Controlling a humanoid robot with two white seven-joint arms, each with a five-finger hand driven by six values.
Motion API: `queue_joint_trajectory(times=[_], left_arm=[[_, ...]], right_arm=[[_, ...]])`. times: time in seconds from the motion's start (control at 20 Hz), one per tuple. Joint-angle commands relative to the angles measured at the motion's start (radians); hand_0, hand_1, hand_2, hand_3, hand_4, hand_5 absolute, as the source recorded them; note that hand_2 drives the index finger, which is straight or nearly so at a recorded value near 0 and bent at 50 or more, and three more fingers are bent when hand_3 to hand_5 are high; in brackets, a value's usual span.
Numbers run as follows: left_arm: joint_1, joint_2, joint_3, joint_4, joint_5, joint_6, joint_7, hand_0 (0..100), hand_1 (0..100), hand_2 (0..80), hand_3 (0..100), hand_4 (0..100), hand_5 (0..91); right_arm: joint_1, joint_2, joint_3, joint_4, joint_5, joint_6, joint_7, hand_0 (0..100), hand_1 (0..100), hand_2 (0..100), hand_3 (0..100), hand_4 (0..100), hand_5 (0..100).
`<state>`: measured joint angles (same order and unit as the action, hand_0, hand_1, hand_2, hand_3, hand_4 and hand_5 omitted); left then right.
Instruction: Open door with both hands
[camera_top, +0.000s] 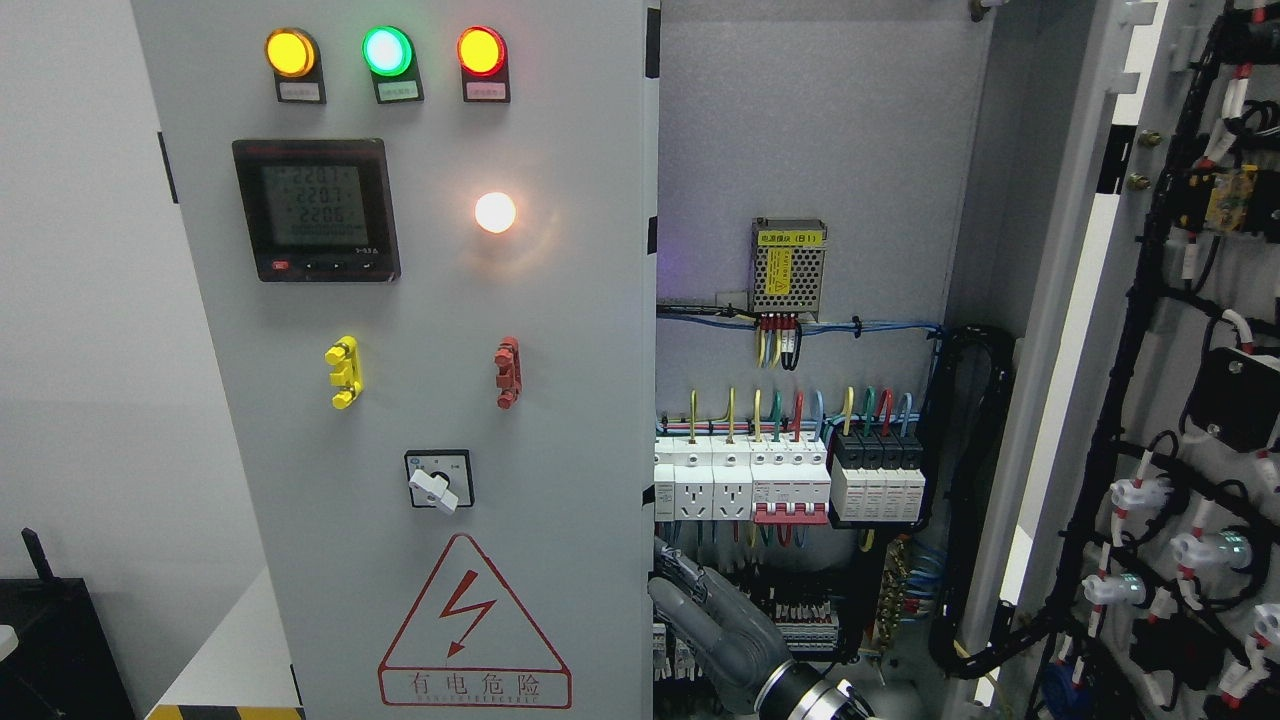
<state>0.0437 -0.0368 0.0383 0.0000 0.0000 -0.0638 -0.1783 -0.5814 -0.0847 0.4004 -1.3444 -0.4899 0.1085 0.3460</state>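
The left door (420, 400), a tall pale-grey sheet-metal cabinet leaf carrying lamps and a meter, fills the left and middle of the view and looks closed or nearly so; the matching right door (1180, 400) is swung wide at the far right, its wired inner face showing. I judge the left leaf stiff and fairly heavy, turning smoothly on its hinges, with a slick painted skin that gives little friction, so the free vertical edge next to the opening is the place to hook fingers. A grey robot hand (715, 625) rises from the bottom edge just right of that edge, low in the opening, with its fingers (685, 590) extended toward the edge; whether they grip it I cannot tell, nor which arm it belongs to. On the door I count three round indicator lamps, one lit white lamp, one black digital meter, two toggle handles, one rotary switch and one red warning triangle
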Motion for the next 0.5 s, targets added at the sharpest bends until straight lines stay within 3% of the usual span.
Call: queue_joint_trajectory(times=[0.0, 0.45], left_arm=[[-0.001, 0.000, 0.000, 0.021, 0.000, -0.001, 0.000, 12, 39, 0.0, 0, 0, 0.0], [-0.001, 0.000, 0.000, 0.021, 0.000, -0.001, 0.000, 12, 39, 0.0, 0, 0, 0.0]], right_arm=[[0.000, 0.000, 0.000, -0.001, 0.001, 0.000, 0.030, 12, 39, 0, 0, 0, 0], [0.003, 0.005, 0.000, -0.009, 0.001, -0.001, 0.039, 12, 39, 0, 0, 0, 0]])
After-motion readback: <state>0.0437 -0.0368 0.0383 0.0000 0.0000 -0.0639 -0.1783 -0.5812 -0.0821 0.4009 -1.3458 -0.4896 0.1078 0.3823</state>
